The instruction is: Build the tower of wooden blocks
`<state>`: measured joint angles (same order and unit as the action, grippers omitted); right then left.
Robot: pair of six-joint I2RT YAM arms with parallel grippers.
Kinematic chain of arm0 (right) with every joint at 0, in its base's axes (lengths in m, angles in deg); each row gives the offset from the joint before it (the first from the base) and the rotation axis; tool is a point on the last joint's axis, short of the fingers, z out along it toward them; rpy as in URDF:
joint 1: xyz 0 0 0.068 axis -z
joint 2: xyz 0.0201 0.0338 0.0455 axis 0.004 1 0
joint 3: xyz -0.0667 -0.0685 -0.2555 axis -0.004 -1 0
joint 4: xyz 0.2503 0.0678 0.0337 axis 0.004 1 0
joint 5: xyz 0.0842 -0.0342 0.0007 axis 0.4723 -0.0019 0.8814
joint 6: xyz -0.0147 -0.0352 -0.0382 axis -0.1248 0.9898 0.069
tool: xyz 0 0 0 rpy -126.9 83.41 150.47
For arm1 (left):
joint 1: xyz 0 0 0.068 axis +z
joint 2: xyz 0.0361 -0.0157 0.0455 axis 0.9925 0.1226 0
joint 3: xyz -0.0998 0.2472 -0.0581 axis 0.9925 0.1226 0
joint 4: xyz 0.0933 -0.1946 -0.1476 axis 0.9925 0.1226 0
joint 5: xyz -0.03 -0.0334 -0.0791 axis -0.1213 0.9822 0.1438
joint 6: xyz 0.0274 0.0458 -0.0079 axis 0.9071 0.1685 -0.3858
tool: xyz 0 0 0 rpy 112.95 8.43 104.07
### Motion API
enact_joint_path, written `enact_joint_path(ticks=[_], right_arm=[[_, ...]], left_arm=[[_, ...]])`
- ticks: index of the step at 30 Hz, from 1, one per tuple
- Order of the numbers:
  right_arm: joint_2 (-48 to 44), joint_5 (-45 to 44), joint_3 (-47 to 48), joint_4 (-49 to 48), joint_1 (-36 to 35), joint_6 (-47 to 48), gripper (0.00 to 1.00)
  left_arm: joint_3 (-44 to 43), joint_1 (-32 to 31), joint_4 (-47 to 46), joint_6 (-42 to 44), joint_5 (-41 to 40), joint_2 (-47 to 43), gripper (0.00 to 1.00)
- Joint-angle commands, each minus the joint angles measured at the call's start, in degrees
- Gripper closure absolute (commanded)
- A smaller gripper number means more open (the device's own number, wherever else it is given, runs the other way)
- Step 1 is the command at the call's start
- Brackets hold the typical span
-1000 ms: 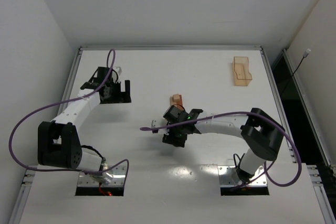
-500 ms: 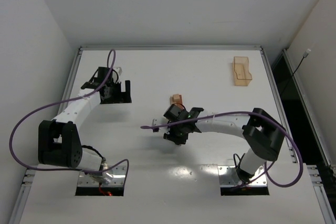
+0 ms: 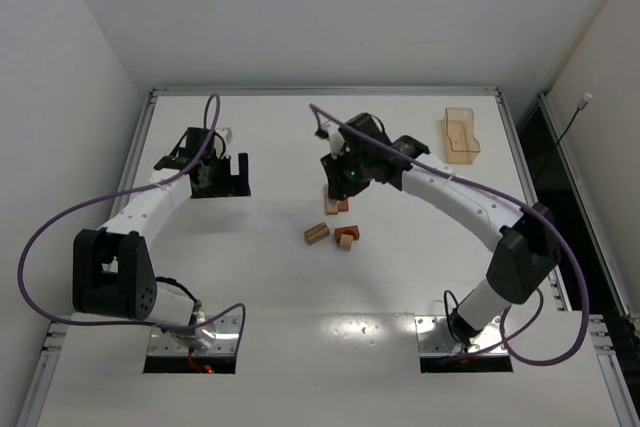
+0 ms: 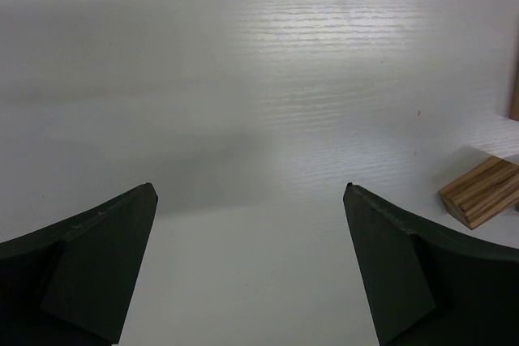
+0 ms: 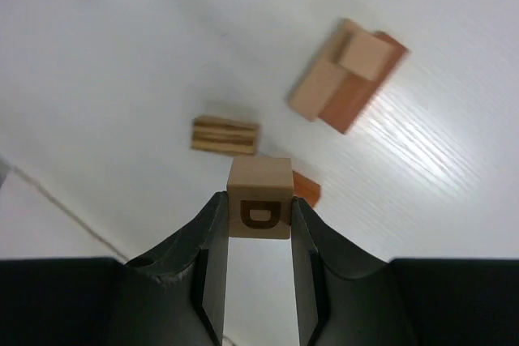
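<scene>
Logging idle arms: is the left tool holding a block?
No, the left tool stands wide open, with nothing gripped in its gap.

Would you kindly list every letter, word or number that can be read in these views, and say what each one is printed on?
"D": on the camera-facing side of the light tan cube gripped in the right tool, seen in the right wrist view.
Nothing else is readable: the other wood blocks show no marks in the wrist views, and in the top view they are too small to tell.
</scene>
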<state>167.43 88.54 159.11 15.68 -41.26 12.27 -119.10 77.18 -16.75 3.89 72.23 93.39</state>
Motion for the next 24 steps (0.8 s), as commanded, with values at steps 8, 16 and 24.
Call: enact_joint_path(ticks=[8, 16, 24], right_arm=[[7.8, -15.1, 8.5, 8.8, 4.9, -26.6, 1.0], [14.6, -11.3, 10.9, 8.2, 3.9, -30.0, 1.0], [18.9, -11.2, 12.1, 7.0, 4.4, -30.0, 1.0]], left_arm=[[-1.0, 0.8, -1.2, -0.5, -0.4, -1.3, 0.01], [-1.0, 0.8, -1.2, -0.5, -1.0, -1.3, 0.01], [-1.0, 1.4, -1.2, -0.5, -1.0, -0.2, 0.01]])
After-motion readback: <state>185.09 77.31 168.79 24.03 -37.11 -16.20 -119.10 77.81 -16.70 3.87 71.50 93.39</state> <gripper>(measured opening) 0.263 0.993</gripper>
